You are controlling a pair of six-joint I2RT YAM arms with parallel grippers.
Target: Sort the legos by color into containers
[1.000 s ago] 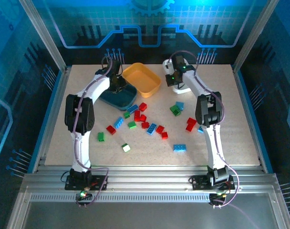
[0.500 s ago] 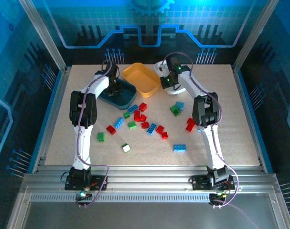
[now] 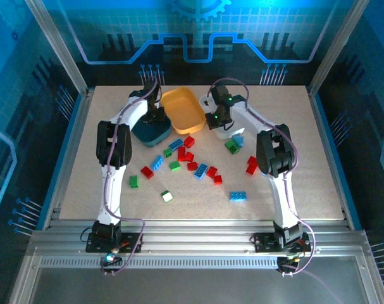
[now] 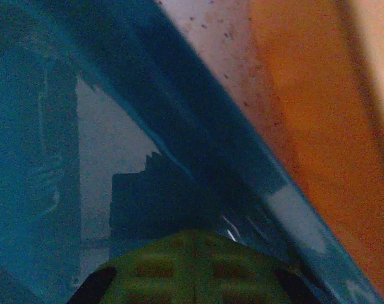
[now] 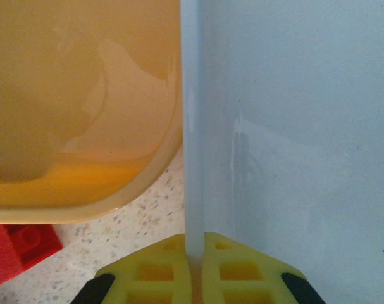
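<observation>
Right gripper (image 5: 195,248) is clamped on the rim of the white tray (image 5: 293,126), with the thin wall pinched between its jaws. That tray sits toward the far edge of the table (image 3: 293,177), right of centre, just beside the orange-yellow tray (image 3: 182,107). Left gripper (image 3: 155,118) is closed at the right rim of the dark teal tray (image 3: 144,132), which lies left of the orange-yellow tray. Whether it pinches that rim cannot be told. Legos (image 3: 192,166) in red, green and light blue lie loose across the table's middle, on the near side of the trays. One red brick (image 5: 18,250) lies just beside the orange-yellow tray's near corner. A light blue brick (image 3: 237,139) and a green brick (image 3: 231,147) lie near the right gripper.
</observation>
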